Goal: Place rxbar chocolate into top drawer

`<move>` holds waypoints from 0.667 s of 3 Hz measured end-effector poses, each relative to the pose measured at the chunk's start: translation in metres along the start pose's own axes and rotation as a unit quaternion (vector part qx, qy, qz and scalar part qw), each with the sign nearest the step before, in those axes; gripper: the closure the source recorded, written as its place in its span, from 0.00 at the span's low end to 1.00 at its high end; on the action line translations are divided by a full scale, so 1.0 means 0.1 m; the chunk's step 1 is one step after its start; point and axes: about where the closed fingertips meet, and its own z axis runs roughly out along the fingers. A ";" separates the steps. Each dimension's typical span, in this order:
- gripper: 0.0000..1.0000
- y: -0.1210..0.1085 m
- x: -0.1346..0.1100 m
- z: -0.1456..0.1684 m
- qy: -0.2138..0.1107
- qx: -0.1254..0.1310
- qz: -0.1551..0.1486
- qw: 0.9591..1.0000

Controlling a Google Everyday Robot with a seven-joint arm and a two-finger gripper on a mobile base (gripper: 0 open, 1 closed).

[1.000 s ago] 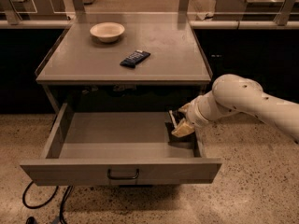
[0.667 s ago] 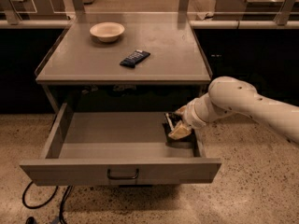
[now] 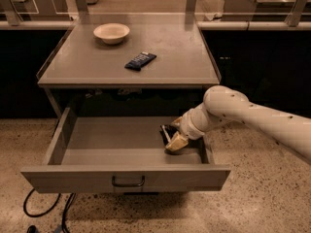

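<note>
Robot gripper [image 3: 171, 141] holds a chocolate bar [image 3: 165, 131] low inside an open drawer [image 3: 73, 176], right of centre in the frame.
The jaws appear to pinch the bar, which is tilted on edge near the drawer's right wall. It seems best to lower it flat, release, then lift straight up. Counted: one drawer and one chocolate bar, plus one blue bar [image 3: 140, 60] and one bowl [image 3: 112, 33] on the table [image 3: 184, 57].

My one camera looks down from high in front of the table [image 3: 184, 57], facing its far edge, near enough to frame the whole open top drawer [image 3: 73, 176], with the gripper [image 3: 174, 142] inside the drawer's near right corner.
</note>
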 end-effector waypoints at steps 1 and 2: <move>0.81 0.00 0.00 0.00 0.000 0.000 0.000 1.000; 0.58 0.00 0.00 0.00 0.000 0.000 0.000 1.000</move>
